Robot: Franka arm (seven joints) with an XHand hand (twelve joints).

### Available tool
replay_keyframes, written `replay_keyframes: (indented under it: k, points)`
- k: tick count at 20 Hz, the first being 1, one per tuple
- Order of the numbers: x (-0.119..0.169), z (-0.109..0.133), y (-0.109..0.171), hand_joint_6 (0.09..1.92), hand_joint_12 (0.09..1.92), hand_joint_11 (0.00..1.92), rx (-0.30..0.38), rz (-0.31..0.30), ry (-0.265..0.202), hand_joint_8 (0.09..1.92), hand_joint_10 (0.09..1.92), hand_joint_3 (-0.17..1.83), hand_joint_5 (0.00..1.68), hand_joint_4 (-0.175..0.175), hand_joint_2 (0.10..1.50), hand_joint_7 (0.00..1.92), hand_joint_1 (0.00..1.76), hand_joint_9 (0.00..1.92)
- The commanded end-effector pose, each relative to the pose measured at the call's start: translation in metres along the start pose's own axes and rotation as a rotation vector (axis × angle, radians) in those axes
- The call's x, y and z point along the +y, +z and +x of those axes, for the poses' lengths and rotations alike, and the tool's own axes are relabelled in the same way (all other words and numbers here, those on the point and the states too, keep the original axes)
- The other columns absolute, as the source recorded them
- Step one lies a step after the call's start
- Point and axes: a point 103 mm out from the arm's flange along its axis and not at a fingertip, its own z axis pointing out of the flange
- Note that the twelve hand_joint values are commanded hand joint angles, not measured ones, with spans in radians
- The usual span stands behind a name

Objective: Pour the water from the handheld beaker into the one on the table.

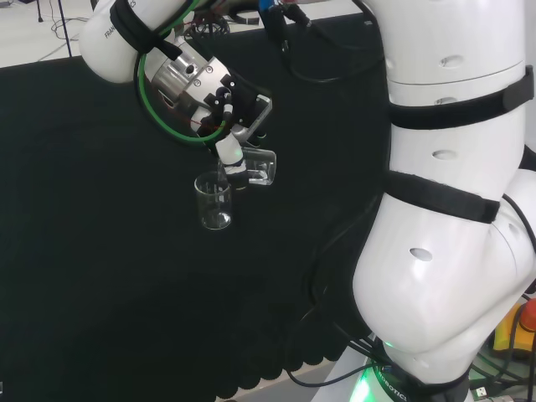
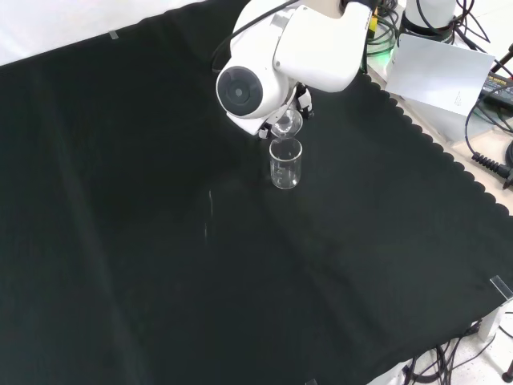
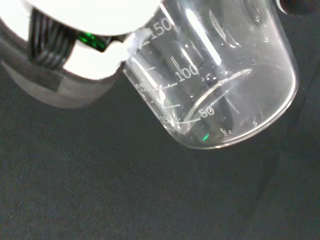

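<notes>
Desk [image 2: 120, 241]: black cloth, scalloped along the edge by the arm's base; cables and a white panel lie past that corner.

Hand [image 1: 228, 155]: fingers curled round the handheld beaker [image 1: 258, 167], which is tipped nearly flat. The wrist view shows a shallow pool of water [image 3: 220, 107] inside it.

Table beaker [image 1: 213, 202]: upright, well in from every desk edge, directly under the tipped lip. Whether it has any water in it I cannot tell.

Risk: the lip looks to sit near the receiver's rim rather than over its centre. A faster tilt could send water onto the cloth; any lower, and glass could knock the receiver over.
</notes>
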Motion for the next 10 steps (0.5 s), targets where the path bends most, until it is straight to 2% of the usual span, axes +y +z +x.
replay_keyframes:
  k: [1,10]
  points:
    - [0.0018,-0.0014,0.0002,0.82,0.56,1.61,0.003,0.023,0.001,0.19,0.09,0.72,1.21,0.092,0.66,1.69,1.14,1.81]
    - [0.0026,-0.0006,-0.0019,0.83,0.56,1.61,-0.002,0.038,-0.003,0.2,0.09,0.72,1.2,0.094,0.66,1.68,1.13,1.8]
